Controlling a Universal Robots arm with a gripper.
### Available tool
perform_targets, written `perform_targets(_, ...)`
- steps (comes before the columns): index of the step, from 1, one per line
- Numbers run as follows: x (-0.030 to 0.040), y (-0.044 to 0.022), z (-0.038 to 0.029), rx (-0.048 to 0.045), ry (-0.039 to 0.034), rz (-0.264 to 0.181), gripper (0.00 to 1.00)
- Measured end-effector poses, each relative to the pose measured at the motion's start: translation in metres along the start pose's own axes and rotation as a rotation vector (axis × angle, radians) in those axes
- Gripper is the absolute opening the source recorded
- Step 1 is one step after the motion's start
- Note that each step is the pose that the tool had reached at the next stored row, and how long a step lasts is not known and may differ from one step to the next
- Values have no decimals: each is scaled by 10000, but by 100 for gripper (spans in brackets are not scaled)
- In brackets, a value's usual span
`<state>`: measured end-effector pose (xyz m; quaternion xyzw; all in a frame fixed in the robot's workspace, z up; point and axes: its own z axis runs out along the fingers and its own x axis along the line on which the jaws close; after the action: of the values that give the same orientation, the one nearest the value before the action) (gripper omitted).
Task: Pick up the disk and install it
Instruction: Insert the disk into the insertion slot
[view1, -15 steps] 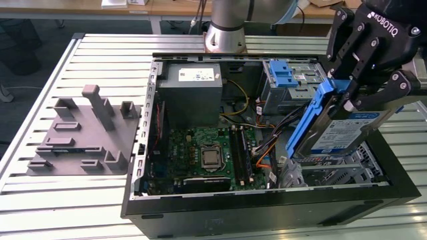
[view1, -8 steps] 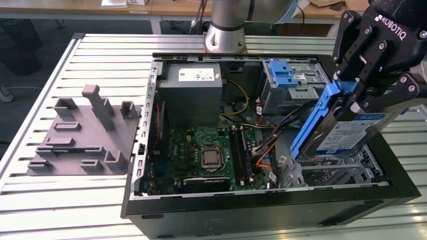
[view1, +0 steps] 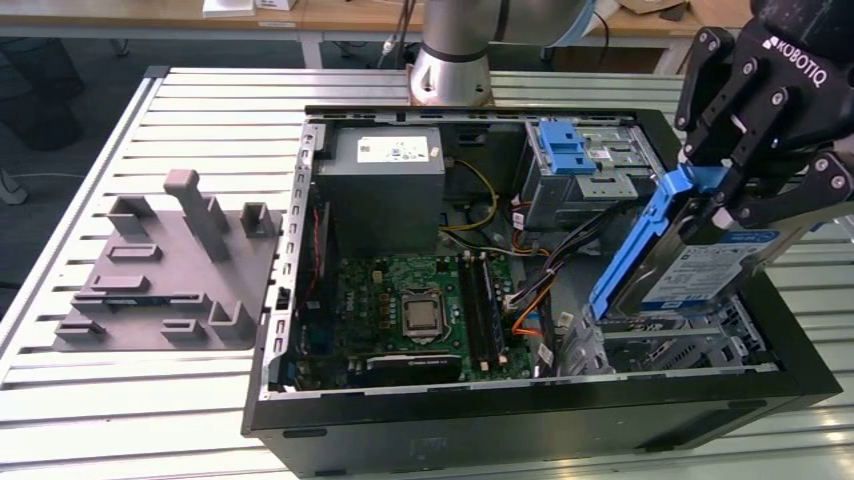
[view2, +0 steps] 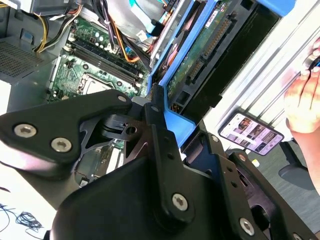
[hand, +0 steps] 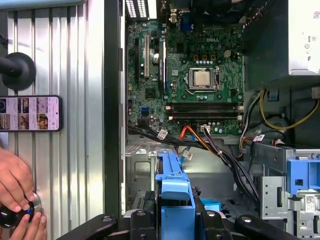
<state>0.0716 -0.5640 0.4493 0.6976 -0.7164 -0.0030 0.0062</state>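
Observation:
The disk (view1: 701, 262), silver with a white-and-blue label and a blue carrier frame, hangs tilted on edge over the drive cage (view1: 667, 345) at the near right corner of the open computer case (view1: 534, 420). My black gripper (view1: 747, 190) is shut on the disk's upper end. In the second wrist view the fingers (view2: 155, 107) clamp the blue frame (view2: 175, 125), and the disk's (view2: 210, 55) underside and connector show. The first wrist view shows the disk's blue frame (hand: 175, 195) edge-on between the gripper's (hand: 175, 222) links, above the cage (hand: 145, 175).
Inside the case lie the motherboard (view1: 414, 310), a grey power supply (view1: 387, 190), loose cables (view1: 534, 260) and a second bay with a blue latch (view1: 567, 150). A grey fixture plate (view1: 167, 270) sits on the slatted table. A person's hands (hand: 15, 195) and a phone (hand: 30, 113) are beside the case.

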Motion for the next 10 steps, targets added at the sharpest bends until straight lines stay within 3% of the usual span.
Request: perform_targets(10, 0, -25, 41, 0, 7, 0, 36)
